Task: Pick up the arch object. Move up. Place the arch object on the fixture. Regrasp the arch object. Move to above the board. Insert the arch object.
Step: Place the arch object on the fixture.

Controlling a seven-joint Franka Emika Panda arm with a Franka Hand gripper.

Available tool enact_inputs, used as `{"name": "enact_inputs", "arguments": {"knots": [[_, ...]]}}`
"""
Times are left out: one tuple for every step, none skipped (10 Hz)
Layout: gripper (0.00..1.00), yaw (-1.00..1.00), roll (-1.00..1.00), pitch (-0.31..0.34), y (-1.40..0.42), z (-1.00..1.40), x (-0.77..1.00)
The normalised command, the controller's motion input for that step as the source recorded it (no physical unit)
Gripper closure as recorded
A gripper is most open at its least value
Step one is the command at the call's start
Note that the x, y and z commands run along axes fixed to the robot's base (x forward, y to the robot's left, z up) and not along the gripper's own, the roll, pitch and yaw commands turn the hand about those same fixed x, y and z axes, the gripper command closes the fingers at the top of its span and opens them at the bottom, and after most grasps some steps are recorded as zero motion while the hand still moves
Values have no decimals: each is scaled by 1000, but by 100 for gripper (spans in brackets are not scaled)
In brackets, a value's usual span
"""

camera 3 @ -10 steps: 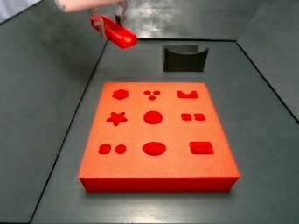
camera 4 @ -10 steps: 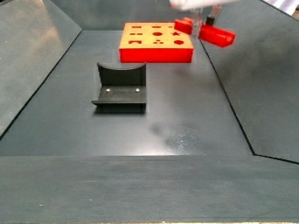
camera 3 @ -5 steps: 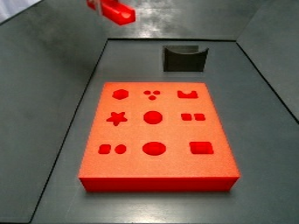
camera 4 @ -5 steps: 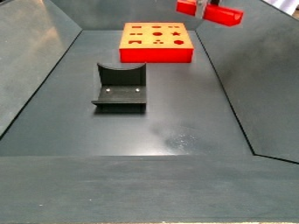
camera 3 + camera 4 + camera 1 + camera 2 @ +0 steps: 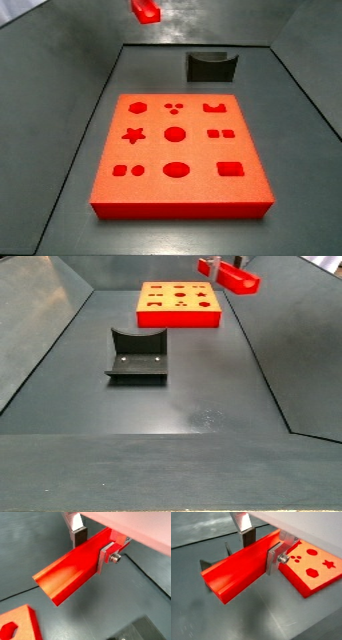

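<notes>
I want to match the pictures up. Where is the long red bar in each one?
Wrist view: the red bar fills the middle, clamped in the tool.
Wrist view: mid-frame, beside the board.
Side view: top edge, high above the board.
Side view: top right, beyond the board.
Shared landmark: the board.

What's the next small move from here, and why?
Probably carry the arch object across toward the fixture and start descending. The pincer is shut on it, high above the floor, and the fixture's recess is empty.

Side views face opposite ends—both share the board [image 5: 182, 154], fixture [image 5: 138, 354].
</notes>
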Motion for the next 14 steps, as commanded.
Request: {"name": "enact_inputs", "arguments": {"knots": [[100, -1000, 65, 204, 300, -1, 1000], [100, -1000, 64, 246, 278, 0, 1000], [100, -877, 53, 272, 257, 2, 1000], [100, -628, 42, 250, 235, 2, 1000], [100, -360, 37, 215, 211, 1, 1000], [100, -230, 29, 193, 192, 0, 1000], [100, -149, 19, 175, 174, 1, 1000], [100, -100, 9, 167, 158, 2, 1000], [100, -63, 5, 164, 141, 5, 1000], [100, 42, -1000, -40, -55, 17, 1000], [100, 40, -1000, -39, -72, 18, 1000], [100, 33, -1000, -28, -41, 17, 1000], [100, 27, -1000, -5, -21, 10, 1000], [100, 21, -1000, 14, -3, 13, 1000]]}}
